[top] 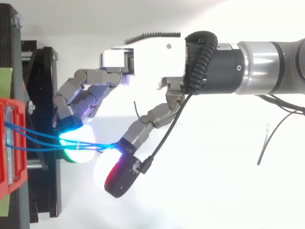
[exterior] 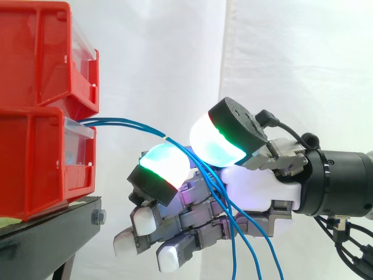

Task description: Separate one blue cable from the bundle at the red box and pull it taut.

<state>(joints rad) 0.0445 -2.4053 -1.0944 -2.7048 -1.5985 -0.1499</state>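
Several blue cables from red box pinched between curled fingers.

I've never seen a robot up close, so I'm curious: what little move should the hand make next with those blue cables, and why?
Probably a slight shift of the hand to single out one cable. The blue cables leave the lower red bin together, cross the hand bunched, and hang slack below it.
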